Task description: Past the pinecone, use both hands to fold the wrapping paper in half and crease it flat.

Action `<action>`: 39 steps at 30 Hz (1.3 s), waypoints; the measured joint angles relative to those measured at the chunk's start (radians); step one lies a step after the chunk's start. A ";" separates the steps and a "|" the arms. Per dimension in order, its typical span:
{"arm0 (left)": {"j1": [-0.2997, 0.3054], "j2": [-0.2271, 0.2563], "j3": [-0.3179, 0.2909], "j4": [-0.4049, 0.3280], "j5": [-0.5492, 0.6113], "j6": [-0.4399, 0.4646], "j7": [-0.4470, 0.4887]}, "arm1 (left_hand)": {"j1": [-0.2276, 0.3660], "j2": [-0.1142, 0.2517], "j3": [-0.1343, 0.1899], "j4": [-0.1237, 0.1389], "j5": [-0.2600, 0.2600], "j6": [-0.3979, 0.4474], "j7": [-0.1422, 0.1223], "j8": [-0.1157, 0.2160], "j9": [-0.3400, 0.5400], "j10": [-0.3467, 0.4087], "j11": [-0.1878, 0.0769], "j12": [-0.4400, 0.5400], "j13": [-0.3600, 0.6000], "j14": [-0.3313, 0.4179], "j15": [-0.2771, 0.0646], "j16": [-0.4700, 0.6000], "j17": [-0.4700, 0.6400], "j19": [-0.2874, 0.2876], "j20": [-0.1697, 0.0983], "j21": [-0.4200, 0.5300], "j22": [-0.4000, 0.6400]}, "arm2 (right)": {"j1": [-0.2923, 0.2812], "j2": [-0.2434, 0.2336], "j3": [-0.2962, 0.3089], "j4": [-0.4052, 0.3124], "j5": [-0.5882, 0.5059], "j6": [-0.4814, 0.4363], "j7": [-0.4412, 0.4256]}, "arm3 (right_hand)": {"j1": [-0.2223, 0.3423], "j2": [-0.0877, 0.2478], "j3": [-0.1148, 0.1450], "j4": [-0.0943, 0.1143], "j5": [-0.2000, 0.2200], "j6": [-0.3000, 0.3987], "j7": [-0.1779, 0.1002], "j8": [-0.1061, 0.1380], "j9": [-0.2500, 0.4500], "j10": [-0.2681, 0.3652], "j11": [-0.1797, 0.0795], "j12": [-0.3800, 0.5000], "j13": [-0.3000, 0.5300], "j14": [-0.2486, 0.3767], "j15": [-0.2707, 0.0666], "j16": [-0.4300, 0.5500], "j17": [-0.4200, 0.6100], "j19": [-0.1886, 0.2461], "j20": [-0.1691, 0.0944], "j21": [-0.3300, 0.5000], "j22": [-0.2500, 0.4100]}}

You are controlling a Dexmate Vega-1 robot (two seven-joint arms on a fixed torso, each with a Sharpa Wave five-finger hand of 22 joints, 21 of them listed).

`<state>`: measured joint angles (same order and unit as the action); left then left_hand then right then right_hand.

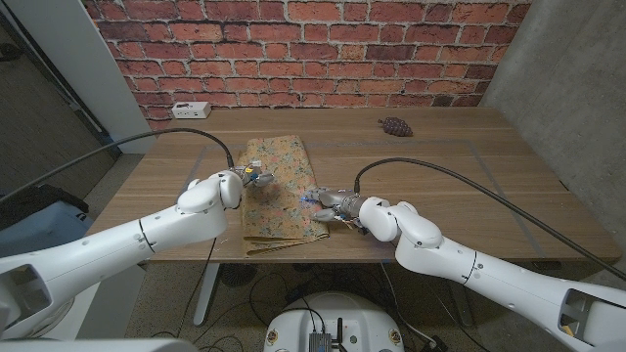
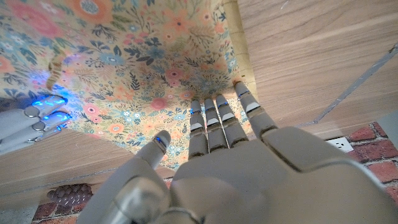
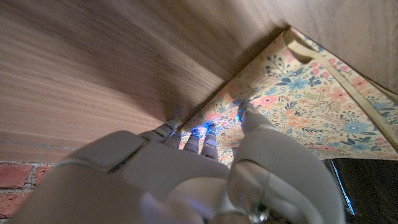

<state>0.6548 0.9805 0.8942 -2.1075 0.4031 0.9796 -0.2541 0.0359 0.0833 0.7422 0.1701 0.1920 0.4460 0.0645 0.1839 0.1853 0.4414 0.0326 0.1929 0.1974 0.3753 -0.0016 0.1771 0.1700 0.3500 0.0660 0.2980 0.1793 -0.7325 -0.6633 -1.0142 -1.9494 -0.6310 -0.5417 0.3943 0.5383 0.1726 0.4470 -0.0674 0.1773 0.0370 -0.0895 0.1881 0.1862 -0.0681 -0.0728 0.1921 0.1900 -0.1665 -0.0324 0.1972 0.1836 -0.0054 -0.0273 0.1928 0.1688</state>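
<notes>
The floral wrapping paper (image 1: 275,192) lies on the wooden table (image 1: 440,166), left of centre, with a plain tan strip showing along its near and left edges. My left hand (image 1: 244,181) reaches over its left side; its straight fingertips (image 2: 214,102) press on the paper (image 2: 137,56) near one edge. My right hand (image 1: 334,204) is at the paper's right edge, with its fingertips (image 3: 186,138) and thumb touching the paper (image 3: 311,99) there, and nothing gripped that I can see. The right hand's fingers (image 2: 38,117) appear in the left wrist view too. The dark pinecone (image 1: 395,126) sits at the far right.
A white power strip (image 1: 190,110) lies at the table's far left edge, against the brick wall. Black cables run from both arms across the table. Bare wood extends right of the paper to the pinecone (image 2: 68,195).
</notes>
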 measured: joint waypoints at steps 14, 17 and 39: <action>0.146 0.009 -0.100 -0.022 0.030 -0.122 0.261 | 0.008 -0.008 -0.019 -0.055 0.000 -0.010 -0.053 -0.003 0.000 -0.013 -0.020 0.003 -0.002 0.034 -0.016 0.005 -0.003 0.008 0.049 -0.021 -0.001 | -0.002 -0.009 0.003 0.004 -0.005 -0.011 -0.027 | 0.000 0.000 -0.007 -0.001 0.000 0.000 0.000 0.000 0.000 0.000 0.000 0.000 0.000 0.000 -0.001 0.000 0.000 0.005 -0.006 0.004 0.000; 0.207 0.003 -0.146 -0.020 0.036 -0.190 0.368 | 0.017 -0.017 -0.022 -0.071 0.000 -0.050 -0.082 -0.007 0.000 -0.052 -0.023 -0.005 -0.002 0.022 -0.016 0.000 -0.002 -0.002 0.060 -0.032 0.000 | -0.002 -0.012 0.005 0.004 -0.009 -0.015 -0.031 | 0.000 0.000 -0.007 -0.001 0.000 0.000 0.000 0.000 0.000 0.000 0.000 0.000 0.000 0.000 -0.001 0.000 0.000 0.005 -0.006 0.004 0.000; 0.438 -0.052 -0.350 0.015 0.059 -0.475 0.754 | 0.023 -0.022 -0.026 -0.097 -0.004 -0.130 -0.106 -0.015 0.000 -0.100 -0.022 -0.005 -0.002 -0.016 -0.016 -0.004 -0.002 0.000 0.056 -0.041 0.000 | -0.084 -0.038 0.177 -0.027 0.132 0.149 -0.270 | -0.095 -0.027 -0.080 0.055 -0.004 0.038 0.002 0.009 0.003 0.051 0.028 0.016 0.000 0.051 -0.004 0.025 0.005 0.074 0.027 0.020 0.003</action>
<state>1.0926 0.9281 0.5442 -2.0926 0.4620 0.5048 0.4996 0.0584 0.0609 0.7167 0.0729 0.1883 0.3156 -0.0413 0.1693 0.1851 0.3417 0.0108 0.1880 0.1953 0.3590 -0.0177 0.1735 0.1678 0.3495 0.1225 0.2567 0.1793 -0.8165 -0.7010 -0.8373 -1.9761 -0.4990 -0.3922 0.1241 0.4430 0.1459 0.3669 -0.0120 0.1737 0.0753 -0.0876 0.1968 0.1888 -0.0176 -0.0448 0.2076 0.1901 -0.1157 -0.0362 0.2217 0.1887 0.0688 -0.0003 0.2127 0.1720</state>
